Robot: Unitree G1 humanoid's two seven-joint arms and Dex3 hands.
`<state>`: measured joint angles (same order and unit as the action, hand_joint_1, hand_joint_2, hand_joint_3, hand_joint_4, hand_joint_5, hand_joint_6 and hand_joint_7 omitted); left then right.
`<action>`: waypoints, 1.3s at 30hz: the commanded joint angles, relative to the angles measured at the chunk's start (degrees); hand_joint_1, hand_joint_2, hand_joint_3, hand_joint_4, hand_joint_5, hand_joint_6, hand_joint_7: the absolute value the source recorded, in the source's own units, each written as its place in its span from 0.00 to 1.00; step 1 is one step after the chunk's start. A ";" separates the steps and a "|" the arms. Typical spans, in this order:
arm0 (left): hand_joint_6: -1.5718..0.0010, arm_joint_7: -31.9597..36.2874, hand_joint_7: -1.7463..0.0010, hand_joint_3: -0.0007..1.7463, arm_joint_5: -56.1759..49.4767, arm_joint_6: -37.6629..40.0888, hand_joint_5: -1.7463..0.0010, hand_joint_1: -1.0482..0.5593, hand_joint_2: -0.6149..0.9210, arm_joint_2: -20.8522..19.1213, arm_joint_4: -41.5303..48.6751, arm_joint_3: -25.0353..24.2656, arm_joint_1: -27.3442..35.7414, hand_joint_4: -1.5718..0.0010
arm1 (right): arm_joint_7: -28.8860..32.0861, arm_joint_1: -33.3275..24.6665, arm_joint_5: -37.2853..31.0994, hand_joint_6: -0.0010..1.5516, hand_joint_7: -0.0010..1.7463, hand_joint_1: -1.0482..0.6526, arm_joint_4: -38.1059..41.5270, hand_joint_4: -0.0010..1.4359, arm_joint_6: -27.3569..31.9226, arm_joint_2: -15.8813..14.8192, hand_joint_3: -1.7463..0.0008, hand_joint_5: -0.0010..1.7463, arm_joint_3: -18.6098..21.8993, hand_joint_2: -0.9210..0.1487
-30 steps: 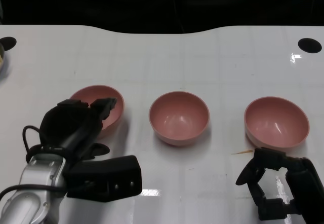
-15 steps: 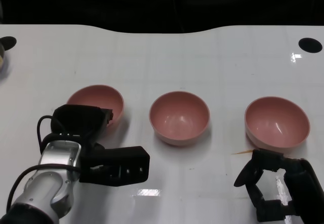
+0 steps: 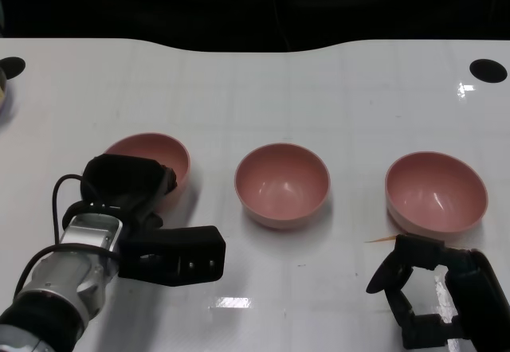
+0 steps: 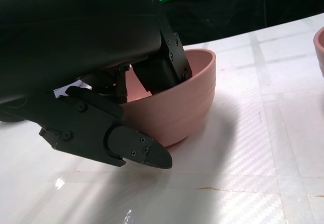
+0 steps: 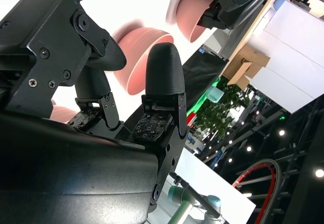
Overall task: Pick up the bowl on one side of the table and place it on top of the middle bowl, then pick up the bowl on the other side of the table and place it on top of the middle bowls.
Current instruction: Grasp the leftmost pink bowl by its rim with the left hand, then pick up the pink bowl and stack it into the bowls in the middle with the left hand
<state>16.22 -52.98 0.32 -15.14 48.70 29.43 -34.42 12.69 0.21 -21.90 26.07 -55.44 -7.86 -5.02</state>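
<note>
Head view: I count three pink bowls. Left of the middle bowl, my left hand is closing on the left bowl, fingers over its rim; my right hand stays shut, empty.

A white table with a black hole at its corner.

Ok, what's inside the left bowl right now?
In the left wrist view, fingers of the left robot hand reach over the rim into the left bowl. The bowl's bottom is covered by that hand, so anything there can't be seen.
</note>
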 commanded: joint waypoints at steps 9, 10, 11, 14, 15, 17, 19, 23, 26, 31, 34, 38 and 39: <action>0.50 9.96 0.34 0.00 0.03 -3.88 0.00 0.50 1.00 -2.38 -0.93 0.82 -0.76 0.48 | 0.20 0.00 0.64 0.55 0.71 0.67 -0.28 0.59 0.39 -0.23 0.17 0.89 0.36 0.67; 0.48 10.66 0.39 0.01 -0.03 -4.60 0.00 0.50 1.00 -2.89 -2.43 0.68 -0.63 0.48 | 0.22 0.12 0.60 0.55 0.71 0.68 -0.18 0.59 0.37 -0.20 0.17 0.89 0.34 0.67; 0.47 10.96 0.42 0.02 -0.07 -5.08 0.00 0.50 1.00 -3.32 -3.86 0.56 -0.53 0.48 | 0.24 0.20 0.59 0.56 0.71 0.68 -0.12 0.59 0.37 -0.16 0.17 0.89 0.31 0.68; 0.43 11.41 0.47 0.02 -0.14 -5.89 0.00 0.50 1.00 -4.03 -6.20 0.50 -0.42 0.47 | 0.34 0.38 0.42 0.56 0.71 0.68 -0.03 0.59 0.40 0.00 0.17 0.89 0.22 0.68; 0.42 11.95 0.46 0.04 -0.09 -6.58 0.00 0.50 1.00 -4.26 -6.88 0.46 -0.44 0.47 | 0.33 0.44 0.41 0.56 0.71 0.68 -0.03 0.59 0.49 0.08 0.17 0.89 0.18 0.68; 0.44 12.31 0.37 0.10 -0.08 -7.35 0.00 0.50 0.99 -4.54 -7.98 0.38 -0.44 0.46 | 0.29 0.51 0.40 0.56 0.71 0.68 -0.04 0.59 0.63 0.21 0.17 0.89 0.13 0.68; 0.45 11.51 0.36 0.13 -0.25 -7.27 0.00 0.49 0.98 -4.73 -9.79 0.33 -0.30 0.46 | 0.45 0.56 0.09 0.56 0.71 0.68 -0.14 0.59 0.82 0.39 0.17 0.89 0.15 0.68; 0.45 10.94 0.37 0.14 -0.35 -7.02 0.00 0.49 0.97 -4.87 -10.99 0.26 0.00 0.46 | 0.51 0.56 -0.08 0.56 0.71 0.68 -0.24 0.59 0.97 0.49 0.16 0.89 0.19 0.69; 0.39 10.75 0.48 0.14 -0.38 -7.59 0.00 0.49 0.95 -4.69 -12.82 0.36 -0.07 0.46 | 0.78 0.79 -0.36 0.56 0.71 0.68 -0.03 0.59 0.74 0.58 0.16 0.89 0.21 0.69; 0.43 9.76 0.30 0.33 -0.75 -7.88 0.00 0.52 0.82 -4.19 -16.68 0.61 -0.02 0.45 | 0.78 0.71 -0.29 0.56 0.71 0.69 -0.17 0.60 0.68 0.60 0.17 0.88 0.21 0.68; 0.49 9.05 0.18 0.46 -0.20 -8.58 0.00 0.52 0.75 -3.74 -18.36 0.41 0.13 0.45 | 0.78 0.58 -0.31 0.56 0.71 0.69 -0.37 0.60 0.74 0.55 0.17 0.88 0.28 0.68; 0.46 8.63 0.23 0.52 0.85 -10.88 0.00 0.53 0.71 -3.00 -19.22 0.39 0.14 0.44 | 0.50 0.46 -0.04 0.56 0.70 0.68 -0.43 0.60 0.78 0.38 0.17 0.88 0.28 0.68; 0.46 8.62 0.22 0.52 1.11 -11.50 0.00 0.53 0.71 -2.79 -19.27 0.36 0.17 0.44 | 0.44 0.41 0.01 0.56 0.70 0.68 -0.45 0.60 0.79 0.32 0.18 0.88 0.30 0.68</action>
<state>25.40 -52.70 -10.48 -17.62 30.38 29.98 -34.54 12.92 0.99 -22.40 26.06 -54.65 -6.84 -5.05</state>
